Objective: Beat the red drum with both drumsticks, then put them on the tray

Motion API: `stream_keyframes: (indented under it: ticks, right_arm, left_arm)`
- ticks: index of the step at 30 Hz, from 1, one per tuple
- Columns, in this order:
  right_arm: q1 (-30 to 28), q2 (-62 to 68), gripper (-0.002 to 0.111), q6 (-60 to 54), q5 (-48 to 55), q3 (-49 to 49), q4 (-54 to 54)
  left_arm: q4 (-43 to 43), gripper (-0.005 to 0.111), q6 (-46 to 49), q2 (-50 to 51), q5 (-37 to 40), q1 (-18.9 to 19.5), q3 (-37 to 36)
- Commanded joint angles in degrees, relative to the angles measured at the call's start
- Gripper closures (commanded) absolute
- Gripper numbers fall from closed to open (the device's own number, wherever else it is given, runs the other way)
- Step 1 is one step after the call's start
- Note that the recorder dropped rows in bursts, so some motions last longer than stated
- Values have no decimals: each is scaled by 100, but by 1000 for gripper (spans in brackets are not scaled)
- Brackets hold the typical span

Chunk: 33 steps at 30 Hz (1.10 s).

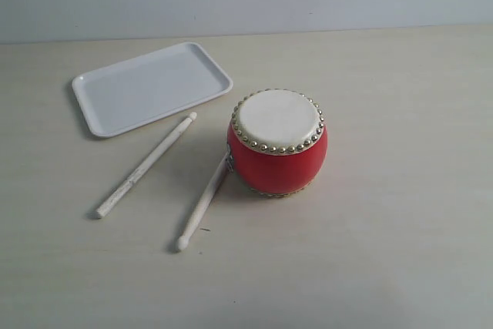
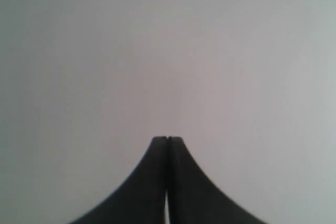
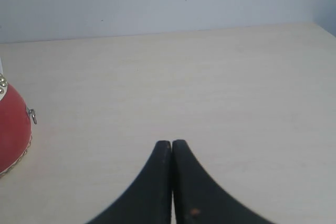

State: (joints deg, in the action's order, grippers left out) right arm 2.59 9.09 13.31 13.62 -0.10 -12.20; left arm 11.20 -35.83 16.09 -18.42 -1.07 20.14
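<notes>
Glossy red drum (image 1: 277, 148), barrel-shaped, cream skin on top ringed with gold studs; stands upright on the pale wood-grain table (image 1: 385, 229). White plastic tray (image 1: 152, 86), flat, rounded corners, low rim, lies behind and left of the drum, apart from it. Left drumstick (image 1: 146, 164): slim, off-white, flat on the table, rounded tip just beside the tray's near edge. Right drumstick (image 1: 202, 204): butt end against the drum's lower left side, rounded tip toward the camera. Left gripper (image 2: 167, 139): smooth black fingers pressed together, nothing between them. Right gripper (image 3: 171, 142): likewise closed and empty, over bare table, the drum's red side partly in sight.
</notes>
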Motion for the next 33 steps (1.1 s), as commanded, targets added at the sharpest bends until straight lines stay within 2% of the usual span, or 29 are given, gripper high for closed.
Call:
stream_keyframes:
  ticks: [1,6,15,20,24,26,33]
  right_arm:
    - [27,-26,108,7,-77,10,4]
    - [27,-26,108,7,-77,10,4]
    - [27,-26,108,7,-77,10,4]
    - [27,-26,108,7,-77,10,4]
    - [27,-26,108,7,-77,10,4]
    - [27,-26,108,7,-77,10,4]
    - [27,-26,108,7,-77,10,4]
  left_arm:
    - [565,107,11,1044,8,11,463]
    - [1164,107,-205,2108,197,11,817]
    - [1573,107,-193,3627,1842,-38,1624]
    - [1681,107,-107,3777,1932,-231,1650]
    - [1689,107,-36,3777,2304,-366,1767]
    - [1689,107,3,3789,2692,-495,1918]
    - [1694,107,277,3797,2939,-930,2022]
